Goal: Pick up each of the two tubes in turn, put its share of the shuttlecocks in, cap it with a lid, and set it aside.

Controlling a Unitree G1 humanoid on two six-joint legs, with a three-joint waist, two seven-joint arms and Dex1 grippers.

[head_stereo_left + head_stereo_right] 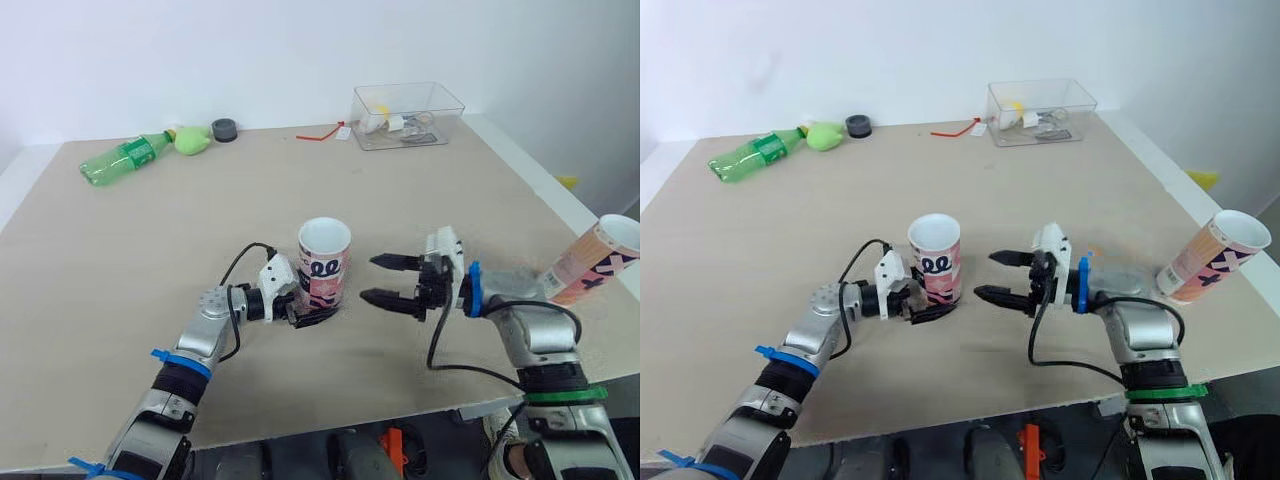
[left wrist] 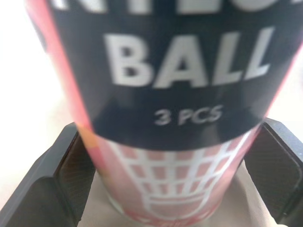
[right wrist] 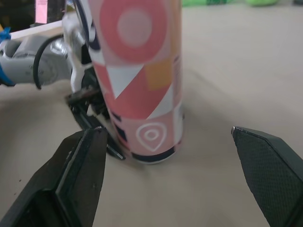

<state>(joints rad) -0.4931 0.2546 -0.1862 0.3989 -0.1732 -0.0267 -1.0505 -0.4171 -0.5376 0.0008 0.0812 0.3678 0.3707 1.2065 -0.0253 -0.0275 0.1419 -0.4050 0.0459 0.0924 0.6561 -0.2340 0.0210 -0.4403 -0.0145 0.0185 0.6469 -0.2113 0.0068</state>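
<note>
Looking down thru the head cam, I see a pink patterned tube (image 1: 324, 262) standing upright, mouth open, near the middle of the table (image 1: 150, 250), w/ the left gripper (image 1: 322, 314) open around its lower part. The right gripper (image 1: 368, 279) sits near the tube on its other side, not touching, jaws spread apart & aimed at it. A second tube (image 1: 598, 262) is at the table's right edge, looking tilted, mouth also open. Far side: green bottle (image 1: 122, 160) lying at left, clear box (image 1: 408, 117) at right. Left wrist cam: tube sits btwn both fingers (image 2: 71, 175), jaws open around it, base on the table. Right wrist cam: tube upright ahead, beyond the tips of the wide-set fingers (image 3: 80, 165).
</note>
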